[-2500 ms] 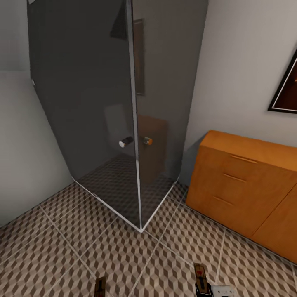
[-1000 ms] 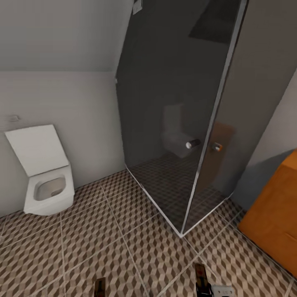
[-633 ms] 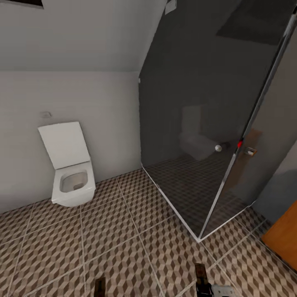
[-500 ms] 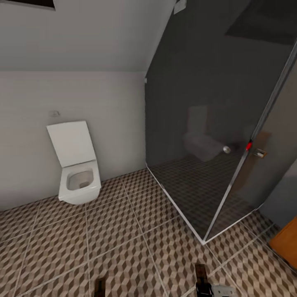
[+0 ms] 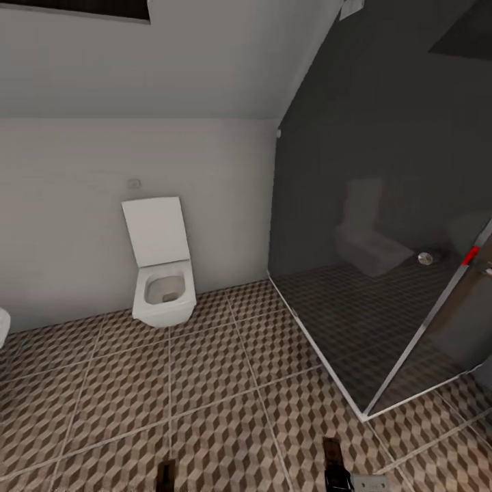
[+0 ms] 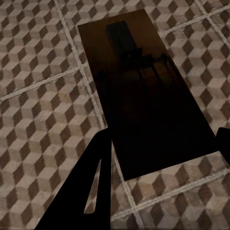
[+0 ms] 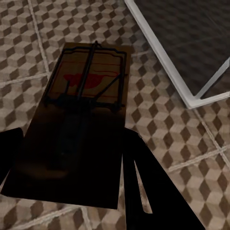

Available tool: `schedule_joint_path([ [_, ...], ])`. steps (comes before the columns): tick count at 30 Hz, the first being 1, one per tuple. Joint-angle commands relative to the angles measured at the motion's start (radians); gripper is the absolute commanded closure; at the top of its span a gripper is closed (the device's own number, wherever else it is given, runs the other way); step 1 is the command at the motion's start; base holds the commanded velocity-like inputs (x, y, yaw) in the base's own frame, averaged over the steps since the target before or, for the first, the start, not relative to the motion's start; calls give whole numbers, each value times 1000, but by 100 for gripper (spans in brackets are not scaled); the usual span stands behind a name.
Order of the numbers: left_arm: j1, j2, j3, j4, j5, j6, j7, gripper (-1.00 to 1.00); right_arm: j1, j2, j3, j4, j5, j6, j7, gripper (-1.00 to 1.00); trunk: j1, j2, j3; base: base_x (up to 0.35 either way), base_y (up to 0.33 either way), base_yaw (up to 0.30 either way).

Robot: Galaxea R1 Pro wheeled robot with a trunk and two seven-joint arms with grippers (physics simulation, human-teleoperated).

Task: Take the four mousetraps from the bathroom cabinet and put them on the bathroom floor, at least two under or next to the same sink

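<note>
Patterned floor (image 5: 205, 383) is lying under both grippers. Right gripper (image 7: 72, 158) is squeezing one mousetrap (image 7: 81, 120), red mark past its fingers. Left gripper (image 6: 158, 153) is squeezing another trap (image 6: 143, 91). No writing is showing.

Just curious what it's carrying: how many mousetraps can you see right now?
2. One mousetrap sits in the left end effector, the other mousetrap in the right end effector, both above the tiled floor. Others may be elsewhere, out of view.

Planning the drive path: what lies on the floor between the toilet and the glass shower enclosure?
Only bare cube-patterned bathroom floor separates the toilet from the shower enclosure; the head view shows this.
</note>
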Motion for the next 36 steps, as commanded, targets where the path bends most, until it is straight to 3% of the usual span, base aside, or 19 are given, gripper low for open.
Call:
schedule_joint_path([
  [1,-2,-1,-9,4,7,-6,3,100,0,0,-3,1,7,-3,-1,100,0,-1,-1,0,0,286],
  [15,-1,-1,-9,4,7,-6,3,100,0,0,-3,14,9,-3,-2,100,0,-1,-1,0,165,286],
  [36,-1,-1,-9,4,7,-6,3,100,0,0,-3,15,9,-3,-2,100,0,-1,-1,0,7,286],
])
